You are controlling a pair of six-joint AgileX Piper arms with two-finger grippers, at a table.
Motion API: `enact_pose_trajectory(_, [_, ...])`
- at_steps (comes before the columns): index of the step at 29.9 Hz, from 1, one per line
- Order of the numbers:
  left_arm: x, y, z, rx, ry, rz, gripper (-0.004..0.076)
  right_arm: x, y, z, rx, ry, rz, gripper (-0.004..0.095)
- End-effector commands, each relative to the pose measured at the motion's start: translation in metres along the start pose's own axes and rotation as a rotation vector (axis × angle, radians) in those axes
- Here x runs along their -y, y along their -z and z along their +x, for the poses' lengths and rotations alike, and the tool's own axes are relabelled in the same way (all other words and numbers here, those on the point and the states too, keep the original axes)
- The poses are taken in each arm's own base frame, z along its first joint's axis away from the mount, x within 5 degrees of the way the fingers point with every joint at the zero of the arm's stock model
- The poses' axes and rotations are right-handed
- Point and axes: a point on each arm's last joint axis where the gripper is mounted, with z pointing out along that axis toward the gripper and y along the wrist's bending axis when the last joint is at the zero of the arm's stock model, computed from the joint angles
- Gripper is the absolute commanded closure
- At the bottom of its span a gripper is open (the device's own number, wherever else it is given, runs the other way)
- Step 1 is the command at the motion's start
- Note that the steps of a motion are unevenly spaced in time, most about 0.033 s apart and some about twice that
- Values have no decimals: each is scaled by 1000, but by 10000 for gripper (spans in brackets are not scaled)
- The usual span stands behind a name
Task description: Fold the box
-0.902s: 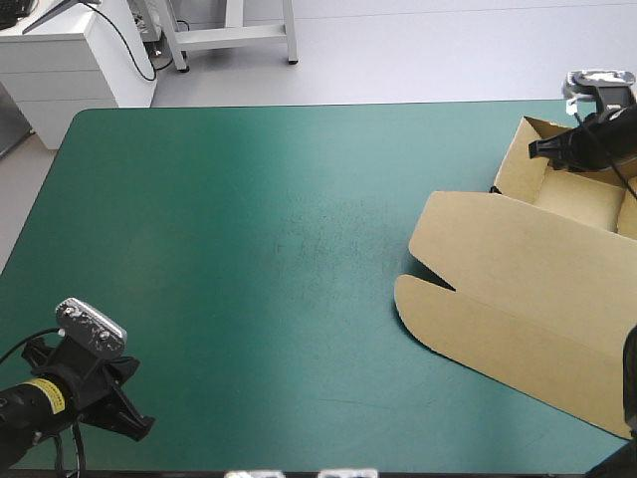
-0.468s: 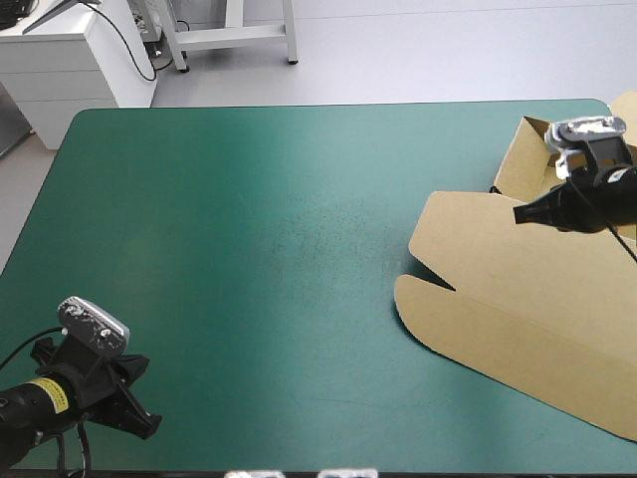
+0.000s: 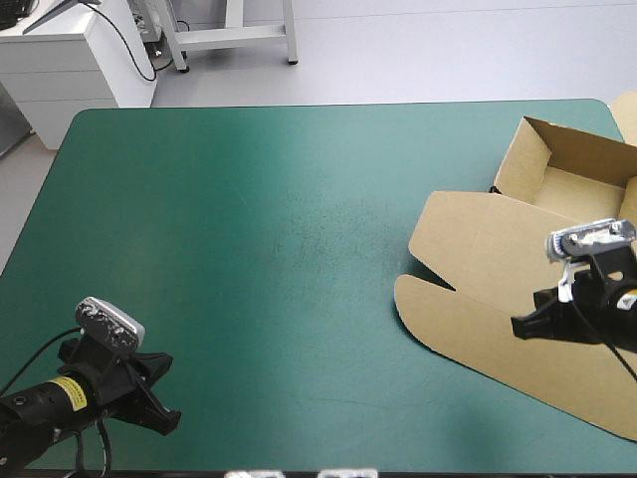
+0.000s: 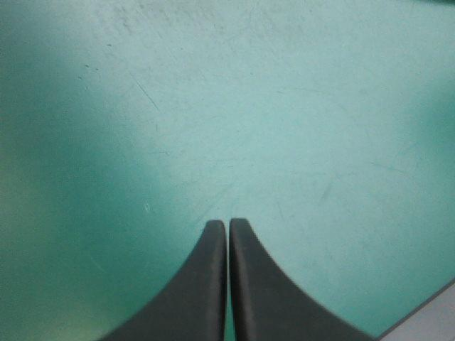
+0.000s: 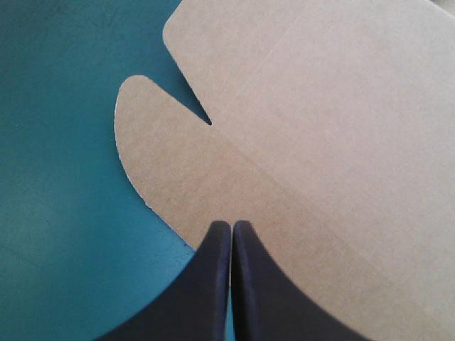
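The brown box (image 3: 498, 249) lies at the table's right side. It is an open tray (image 3: 572, 184) with raised walls toward the far edge, and its lid is flat toward the front, ending in a rounded flap (image 5: 163, 156). My right gripper (image 3: 520, 327) is shut with nothing held, high over the lid near its front edge; in its own view the right gripper (image 5: 231, 224) points across the crease toward the flap. My left gripper (image 3: 167, 422) is shut near the front left corner, far from the box. The left gripper (image 4: 227, 222) has only the cover ahead of it.
The teal-green cover (image 3: 289, 229) spreads wide between the box and my left arm. A corner of more brown board (image 3: 628, 107) shows past the tray at the far right corner. The table's front edge (image 4: 426, 312) runs close beside my left gripper.
My right gripper has come from the tray's far wall toward the front and now sits over the flat lid. My left gripper has shifted a little to the right.
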Motion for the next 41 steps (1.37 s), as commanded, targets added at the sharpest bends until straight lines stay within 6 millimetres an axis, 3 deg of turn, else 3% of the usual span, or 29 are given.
enact_pose_trajectory(1, [3, -3, -6, 68, 37, 35, 731, -12, 14, 16, 96, 23, 12, 914])
enact_pose_trajectory(10, [4, -11, 2, 19, 35, 48, 731, -30, 17, 65, 269, 48, 53, 914])
enact_pose_trajectory(21, [4, -13, 6, -7, -15, 53, 731, -37, -9, 116, 250, 57, 51, 914])
enact_pose_trajectory(28, [5, -26, 19, 10, -2, 65, 731, -38, -11, 127, 320, 57, 80, 914])
enact_pose_trajectory(41, [6, -31, 38, 17, -6, 54, 731, -39, -16, 133, 318, 55, 80, 914])
